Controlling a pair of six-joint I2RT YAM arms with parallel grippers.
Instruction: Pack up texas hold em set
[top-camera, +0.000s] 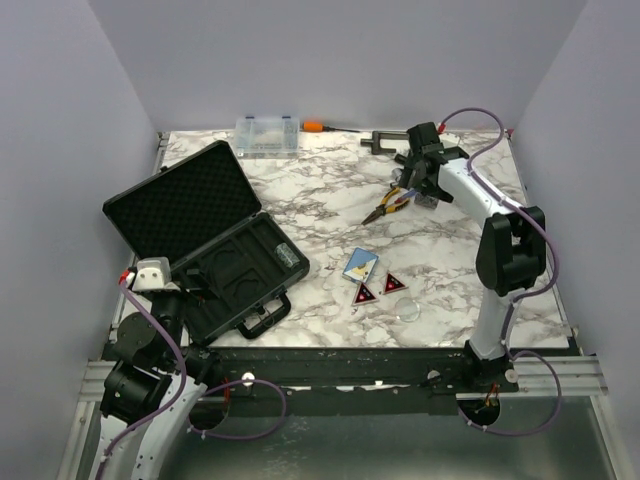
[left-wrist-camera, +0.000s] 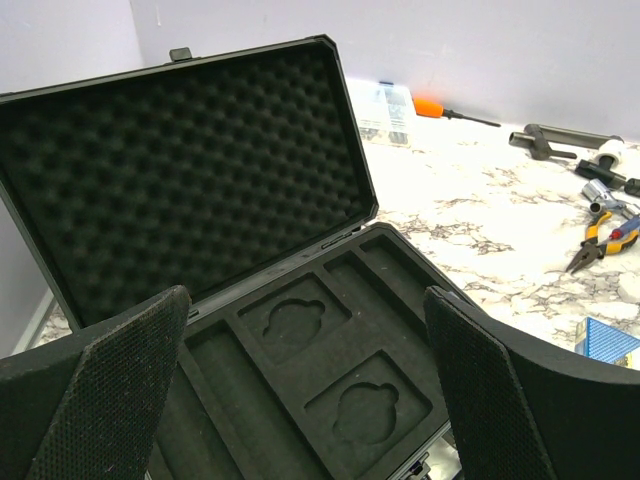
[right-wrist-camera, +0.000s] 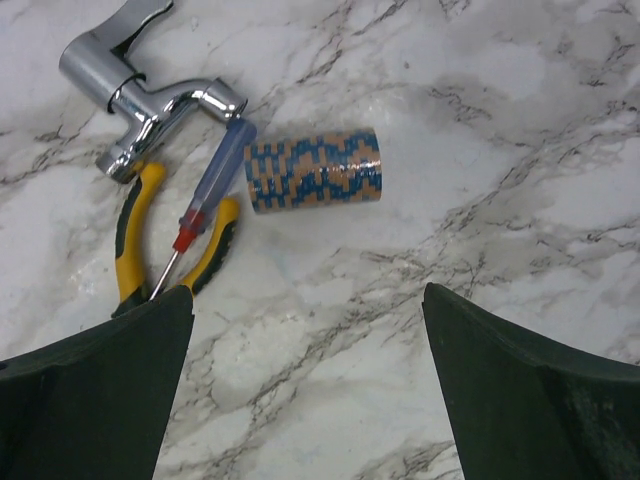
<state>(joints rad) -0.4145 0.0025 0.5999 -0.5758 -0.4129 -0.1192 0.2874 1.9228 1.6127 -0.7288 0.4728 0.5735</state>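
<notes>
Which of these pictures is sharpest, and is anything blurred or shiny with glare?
Top external: even light, soft shadows, clear disc barely shows. Left wrist: foam-lined lid sharp, its dimples clear. Right wrist: patterned cylinder crisp, chrome fitting glints, jaws nearly black.

Lab test cell: blank walls around marble-patterned table.

White marbled worktop, grey veins. Back edge: clear plastic compartment box, lid closed. Just to its right lies an orange-handled screwdriver, shaft pointing right. Further right is a dark C-shaped tool, lying flat.

Right of centre is a cluster: yellow-and-black-handled pliers, nose pointing toward the near left. A chrome fitting sits at the handle ends. A small screwdriver, blue translucent handle with red collar, is laid across the pliers' handles.
</notes>
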